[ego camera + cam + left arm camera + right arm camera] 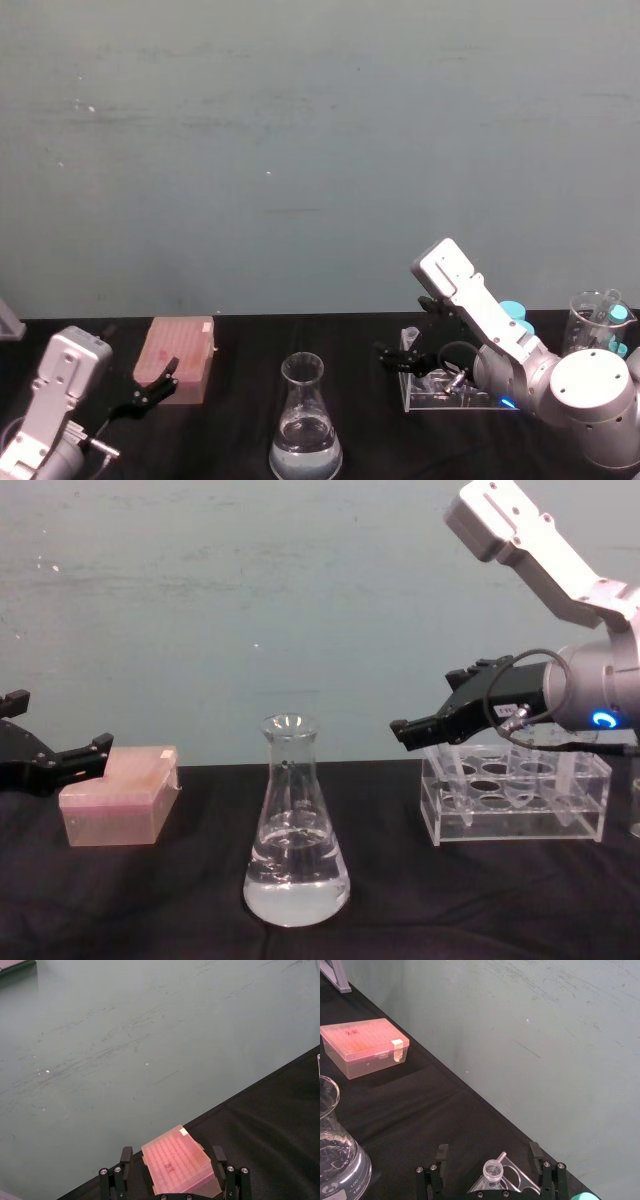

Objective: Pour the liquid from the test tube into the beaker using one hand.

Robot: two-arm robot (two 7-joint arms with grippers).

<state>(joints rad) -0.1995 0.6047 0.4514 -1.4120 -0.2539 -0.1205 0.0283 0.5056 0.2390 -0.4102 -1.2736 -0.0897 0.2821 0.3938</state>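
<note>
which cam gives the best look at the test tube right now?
Right wrist view: the test tube sits in the rack, open rim facing the camera, between the open right gripper fingers. Head view shows its flared rim small, beside the gripper. Chest view shows its pointed bottom through the rack.

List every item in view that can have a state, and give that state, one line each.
test tube: uncapped, upright in the rack, not gripped.
beaker: upright on the table, holds clear liquid in its base.
tube rack: standing on the table.
pink box: lid closed.
right gripper: jaws open, over the rack's end.
left gripper: jaws open, beside the pink box, holding nothing.
</note>
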